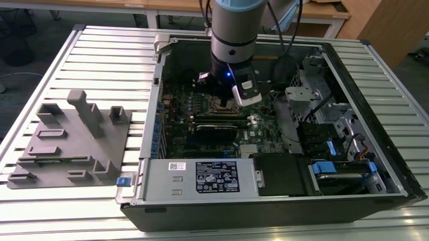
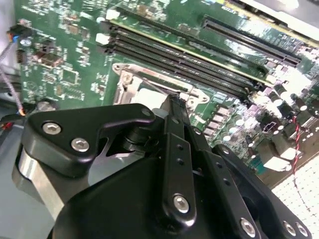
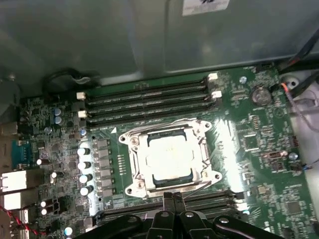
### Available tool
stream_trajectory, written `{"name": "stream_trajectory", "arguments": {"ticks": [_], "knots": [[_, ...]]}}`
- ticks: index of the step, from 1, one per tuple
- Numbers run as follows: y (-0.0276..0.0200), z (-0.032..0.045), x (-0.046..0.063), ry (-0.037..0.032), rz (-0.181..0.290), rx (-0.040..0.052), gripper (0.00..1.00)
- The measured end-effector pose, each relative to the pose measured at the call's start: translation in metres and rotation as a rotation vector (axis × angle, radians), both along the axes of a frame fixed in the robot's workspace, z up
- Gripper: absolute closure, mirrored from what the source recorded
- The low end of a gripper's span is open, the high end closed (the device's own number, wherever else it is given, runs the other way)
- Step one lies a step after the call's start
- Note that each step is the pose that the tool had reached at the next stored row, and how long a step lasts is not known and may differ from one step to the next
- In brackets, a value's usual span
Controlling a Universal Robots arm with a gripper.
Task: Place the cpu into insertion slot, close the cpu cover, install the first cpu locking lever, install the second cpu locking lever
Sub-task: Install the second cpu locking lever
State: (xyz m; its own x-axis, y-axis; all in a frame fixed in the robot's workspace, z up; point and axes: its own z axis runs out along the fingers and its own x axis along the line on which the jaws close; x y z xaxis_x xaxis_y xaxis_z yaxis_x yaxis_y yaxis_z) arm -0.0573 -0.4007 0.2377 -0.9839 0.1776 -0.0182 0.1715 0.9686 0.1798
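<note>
In the first wrist view the cpu (image 3: 169, 155), a pale silver square, lies flat in the insertion slot (image 3: 159, 135). The cpu cover (image 3: 135, 159), a silver frame, lies down around it. A thin wire lever (image 3: 199, 183) runs along the socket edge nearest my gripper (image 3: 173, 196). The black fingers are pressed together with nothing between them, and their tips sit right at that edge. I cannot tell whether they touch the lever. In the second wrist view the gripper (image 2: 174, 99) points at the same socket (image 2: 127, 82). In the exterior view the gripper (image 1: 226, 103) is low inside the computer case.
Long black memory slots (image 3: 149, 99) run along the socket's far side, and more lie under the gripper. A row of capacitors (image 3: 84, 164) stands beside the socket. The case walls (image 1: 157, 115), a drive cage (image 1: 315, 100) and the power supply (image 1: 201, 175) ring the board. A grey fixture (image 1: 67, 145) lies at the exterior view's left.
</note>
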Motion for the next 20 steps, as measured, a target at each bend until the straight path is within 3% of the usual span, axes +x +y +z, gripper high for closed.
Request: {"name": "stream_trajectory", "arguments": {"ticks": [10,20], "knots": [[-0.0023,-0.0158,-0.022,-0.0006,0.0,0.0,0.9],[-0.0032,-0.0254,-0.035,-0.0008,0.0,-0.0001,0.9]]}}
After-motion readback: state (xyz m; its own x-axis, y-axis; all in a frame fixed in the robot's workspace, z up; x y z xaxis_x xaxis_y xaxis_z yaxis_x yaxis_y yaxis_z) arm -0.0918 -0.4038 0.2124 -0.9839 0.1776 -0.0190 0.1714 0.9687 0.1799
